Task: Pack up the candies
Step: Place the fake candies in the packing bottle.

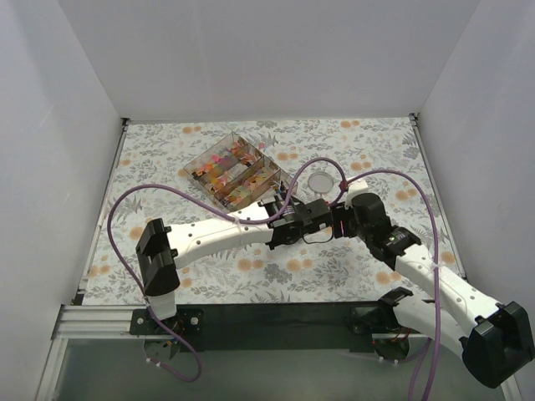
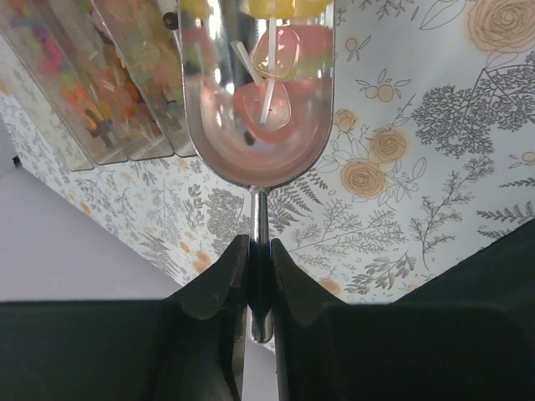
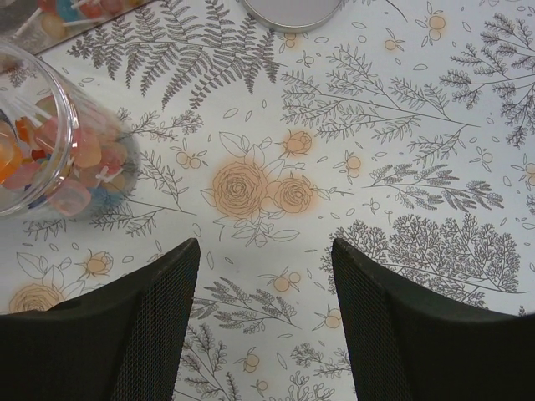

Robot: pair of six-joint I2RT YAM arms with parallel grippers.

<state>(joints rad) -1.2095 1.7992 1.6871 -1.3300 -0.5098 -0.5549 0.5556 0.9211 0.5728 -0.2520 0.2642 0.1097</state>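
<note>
Obs., all positions given against the clear divided box [image 1: 232, 171].

- Left arm [image 1: 209, 236]: runs low over the worktop [image 1: 209, 280] from my left base, forearm reaching right and ending just off the box's near right corner.
- Left claw [image 2: 259, 251]: closed tight on the thin handle of the metal scoop [image 2: 259, 134], which stands out straight ahead of the fingers. The bowl sits to the right of the box, above the flowered cloth. I cannot tell whether it touches the cloth.
- Candies [image 2: 272, 58]: pink and yellow ones lie in the scoop bowl. More fill the box compartments in mixed colours. More sit in a clear round jar [image 3: 33, 125] near the box's corner.
- Round lid [image 3: 288, 10]: flat on the cloth to the right of the box, apart from it.
- Right arm [image 1: 435, 276]: rises from my right base, elbow bent, wrist angled in towards the box.
- Right claw [image 3: 266, 267]: fingers spread wide with only bare cloth between them, holding nothing. The jar lies to its left, clear of the fingers.
</note>
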